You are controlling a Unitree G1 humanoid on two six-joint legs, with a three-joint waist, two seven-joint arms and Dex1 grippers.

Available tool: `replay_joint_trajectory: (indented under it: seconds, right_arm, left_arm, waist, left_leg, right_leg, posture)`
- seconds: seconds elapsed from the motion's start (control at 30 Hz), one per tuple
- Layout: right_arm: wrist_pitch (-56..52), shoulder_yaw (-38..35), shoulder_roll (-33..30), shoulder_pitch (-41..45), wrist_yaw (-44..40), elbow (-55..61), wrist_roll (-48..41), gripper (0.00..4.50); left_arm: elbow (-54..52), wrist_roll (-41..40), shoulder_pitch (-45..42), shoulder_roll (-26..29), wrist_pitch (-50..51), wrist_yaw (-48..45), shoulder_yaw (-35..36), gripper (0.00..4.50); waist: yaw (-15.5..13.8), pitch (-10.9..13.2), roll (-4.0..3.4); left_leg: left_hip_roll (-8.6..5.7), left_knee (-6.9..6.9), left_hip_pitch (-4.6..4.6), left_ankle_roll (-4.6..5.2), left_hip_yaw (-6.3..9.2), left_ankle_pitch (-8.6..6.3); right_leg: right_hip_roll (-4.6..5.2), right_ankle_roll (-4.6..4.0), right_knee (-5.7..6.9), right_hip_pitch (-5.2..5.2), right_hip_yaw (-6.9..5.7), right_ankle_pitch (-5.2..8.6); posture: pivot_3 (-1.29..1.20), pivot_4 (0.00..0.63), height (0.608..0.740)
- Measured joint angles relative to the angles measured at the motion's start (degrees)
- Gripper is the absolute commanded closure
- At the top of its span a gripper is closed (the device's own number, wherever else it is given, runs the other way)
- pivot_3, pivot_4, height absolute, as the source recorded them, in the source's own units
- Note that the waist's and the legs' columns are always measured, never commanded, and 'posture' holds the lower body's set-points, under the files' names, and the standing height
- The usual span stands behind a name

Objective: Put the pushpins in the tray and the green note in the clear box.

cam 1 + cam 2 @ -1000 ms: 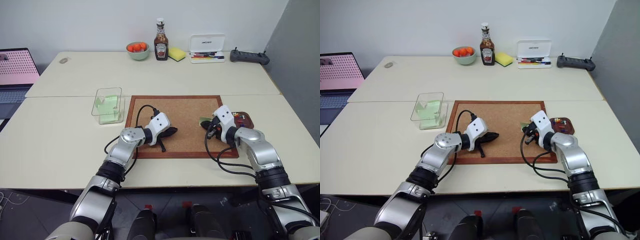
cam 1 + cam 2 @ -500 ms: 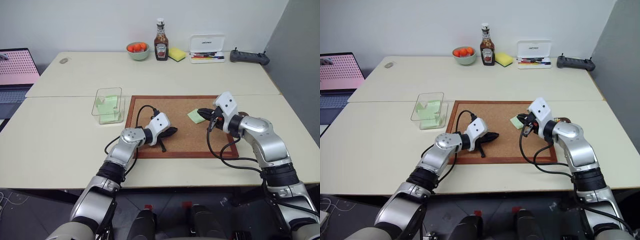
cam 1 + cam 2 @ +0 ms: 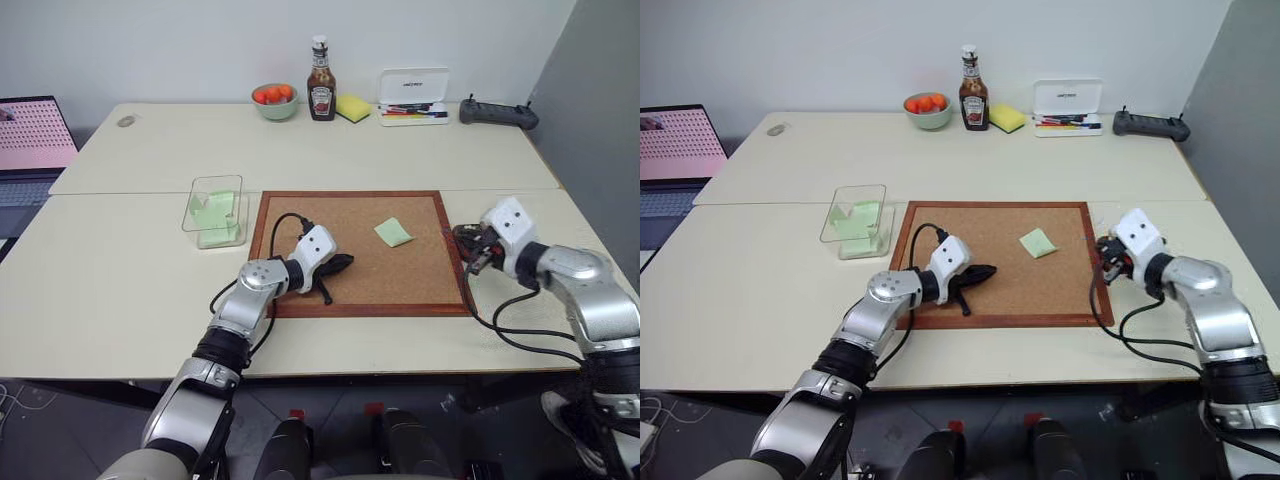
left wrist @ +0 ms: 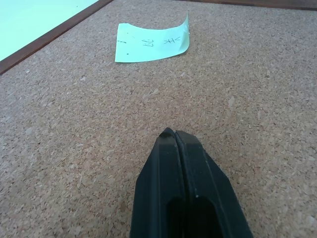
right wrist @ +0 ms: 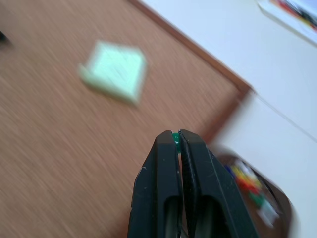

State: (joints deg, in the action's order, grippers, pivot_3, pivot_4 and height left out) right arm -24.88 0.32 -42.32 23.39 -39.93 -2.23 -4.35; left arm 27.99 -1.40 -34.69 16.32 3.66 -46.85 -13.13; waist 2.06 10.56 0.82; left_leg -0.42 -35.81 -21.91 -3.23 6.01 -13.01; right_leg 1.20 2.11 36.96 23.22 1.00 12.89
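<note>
My right gripper is clenched on a green pin, just its head peeking out at the fingertips, and it hangs beside the board over the tray, where other pins already lie. The pin is tiny, hard and slick, so I judge it will drop clean once I let go. The note lies loose on the cork, one edge curled up; it is light and limp, best pinched at that lifted edge. My left gripper rests closed and empty on the cork, and the box sits left of the board.
</note>
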Motion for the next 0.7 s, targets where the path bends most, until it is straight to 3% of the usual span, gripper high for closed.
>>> replay_joint_trajectory:
  seconds: [0.3,0.33,0.4,0.7]
  right_arm:
    - [8.8,4.8,-0.9,3.2,5.6,-13.6,10.3,4.41]
    - [9.3,4.8,-0.7,3.5,5.9,-14.4,10.5,3.99]
    - [10.1,5.0,-0.1,3.9,6.3,-15.8,11.1,3.85]
    - [10.5,4.7,0.2,4.4,6.3,-16.9,10.8,1.92]
  left_arm:
    - [0.2,0.1,0.0,0.0,0.0,0.0,-0.2,4.50]
    - [0.0,0.1,0.0,0.0,0.0,0.0,-0.2,4.50]
    - [-0.4,0.1,0.2,0.0,0.0,0.0,-0.2,4.50]
    - [-1.0,0.1,0.6,0.2,0.0,0.0,-0.2,4.50]
  waist:
    - [0.0,0.0,0.01]
    - [0.0,0.0,0.01]
    - [0.0,0.0,0.01]
    - [0.0,0.0,0.01]
  left_leg:
    - [-0.01,-0.02,-0.01,0.00,-0.03,0.00]
    - [-0.01,-0.02,-0.01,0.00,-0.03,0.00]
    - [-0.01,0.00,-0.01,0.00,-0.02,0.00]
    - [0.00,0.01,0.00,0.00,-0.02,0.00]
  right_leg:
    - [-0.01,0.01,0.00,0.00,0.03,-0.01]
    - [-0.01,0.01,0.00,0.00,0.03,-0.01]
    - [-0.01,0.01,0.00,0.00,0.03,0.00]
    - [-0.01,0.00,0.00,0.00,0.03,0.00]
  posture:
    - [0.00,0.150,0.740]
    - [0.00,0.150,0.740]
    - [0.00,0.150,0.740]
    - [0.00,0.150,0.740]
